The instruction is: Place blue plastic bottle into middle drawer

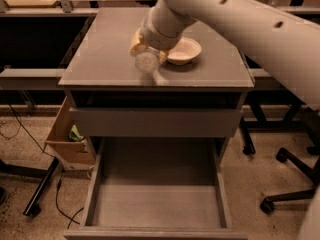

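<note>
My gripper (146,48) hangs from the cream arm over the front middle of the grey cabinet top (100,59). It is shut on the blue plastic bottle (147,61), a clear bottle seen end-on and held just above the top, close to the front edge. The beige bowl (184,50) sits right beside it, to the right. The middle drawer (157,204) is pulled wide open below, with a bare flat floor. The upper drawer (155,122) above it is slightly out, showing a plain grey front.
A cardboard box (70,141) with some items stands on the floor left of the cabinet. Cables (60,199) lie on the floor at the lower left. Chair wheels (280,184) stand at the right. My arm (250,29) spans the upper right.
</note>
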Robot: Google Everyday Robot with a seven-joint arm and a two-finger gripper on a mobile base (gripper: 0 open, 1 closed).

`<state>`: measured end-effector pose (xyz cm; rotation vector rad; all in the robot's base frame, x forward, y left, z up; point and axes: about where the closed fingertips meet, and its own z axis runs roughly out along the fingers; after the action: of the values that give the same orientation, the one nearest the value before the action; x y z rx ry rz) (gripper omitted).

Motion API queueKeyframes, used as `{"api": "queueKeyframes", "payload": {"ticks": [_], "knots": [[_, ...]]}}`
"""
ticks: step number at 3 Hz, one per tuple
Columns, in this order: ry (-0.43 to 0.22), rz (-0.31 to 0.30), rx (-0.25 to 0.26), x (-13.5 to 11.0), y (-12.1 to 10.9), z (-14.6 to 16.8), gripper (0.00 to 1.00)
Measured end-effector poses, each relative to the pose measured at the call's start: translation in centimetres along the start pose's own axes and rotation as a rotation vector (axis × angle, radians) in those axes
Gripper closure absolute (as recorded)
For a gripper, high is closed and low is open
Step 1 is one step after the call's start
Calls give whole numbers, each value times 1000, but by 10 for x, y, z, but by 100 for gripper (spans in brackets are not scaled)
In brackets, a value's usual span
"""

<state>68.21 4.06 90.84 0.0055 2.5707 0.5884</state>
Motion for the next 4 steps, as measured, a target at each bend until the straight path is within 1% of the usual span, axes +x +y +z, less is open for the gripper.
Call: {"api": "queueKeyframes", "payload": {"ticks": [1, 2, 3, 4], "knots": [[7, 16, -27, 4, -32, -21, 100], [7, 16, -27, 4, -32, -21, 100], [-5, -37, -81, 10, -19, -23, 100], [-28, -125, -225, 46, 8, -38, 100]]}}
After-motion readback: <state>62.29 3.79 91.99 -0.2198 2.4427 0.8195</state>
